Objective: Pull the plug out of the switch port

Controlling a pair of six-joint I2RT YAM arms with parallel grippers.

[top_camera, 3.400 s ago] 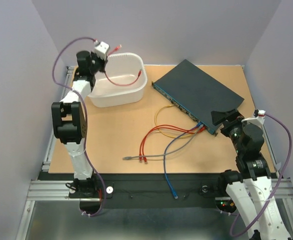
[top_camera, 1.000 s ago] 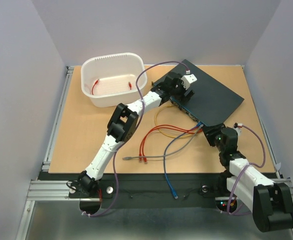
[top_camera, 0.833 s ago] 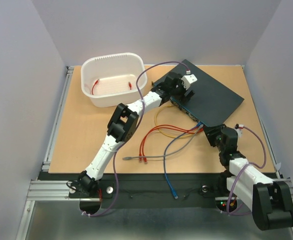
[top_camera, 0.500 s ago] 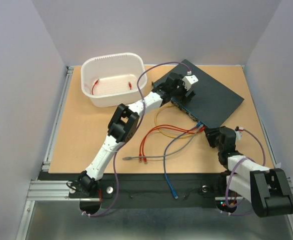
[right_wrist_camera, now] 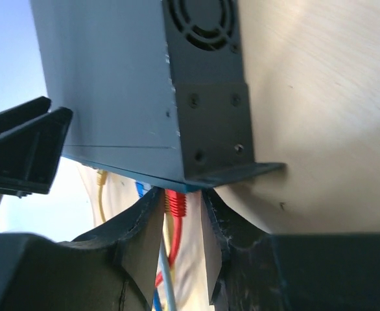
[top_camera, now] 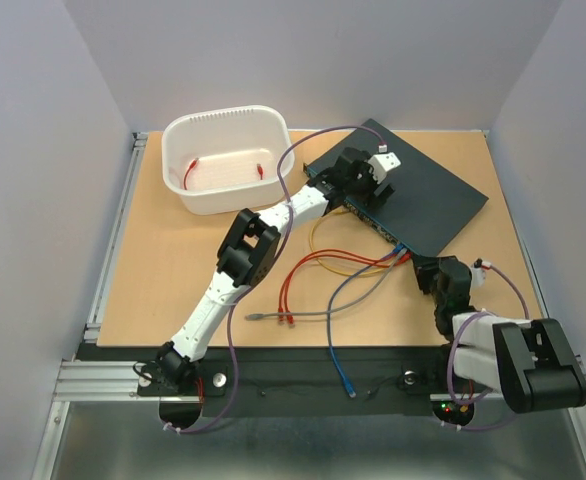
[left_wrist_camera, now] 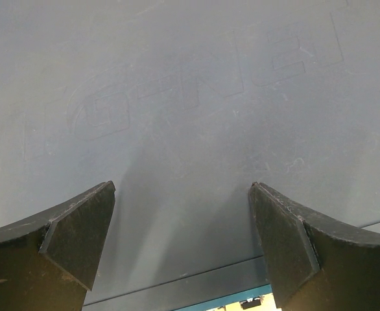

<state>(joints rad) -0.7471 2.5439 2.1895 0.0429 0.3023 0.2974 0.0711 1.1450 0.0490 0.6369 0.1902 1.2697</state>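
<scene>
**Table** (top_camera: 173,280): tan top. It carries everything below.

**Switch** (top_camera: 433,190): flat dark box at the far right of the table. Its long axis runs diagonally from far-left to near-right. The port edge faces near-left, toward the loose cables.

**Tub** (top_camera: 228,200): white, at the far left, close beside the switch. A red lead lies inside it.

**Left gripper** (left_wrist_camera: 182,240): jaws wide and holding nothing. It is poised over the switch's top face near the port edge. Contact with the lid cannot be told.

**Right gripper** (right_wrist_camera: 177,223): the arm lies low at the switch's near-right corner and is the nearer one to the plug. The jaws are narrow, one on each side of the plug. A thin gap shows on one side, so it is judged not yet clamped.

**Cables** (top_camera: 323,270): red, yellow, blue and grey, fanning out from the port edge across the table.

**Plug** (right_wrist_camera: 175,202): red, seated in a port at the near-right end of the port edge. It projects straight out between the right fingers, with its lead trailing past them. A blue plug (right_wrist_camera: 140,189) sits just beside it.

**Key relation:** the plug's axis is square to the port face, with the gripper coming in from the side. The pull is judged to go straight back from that face.
</scene>
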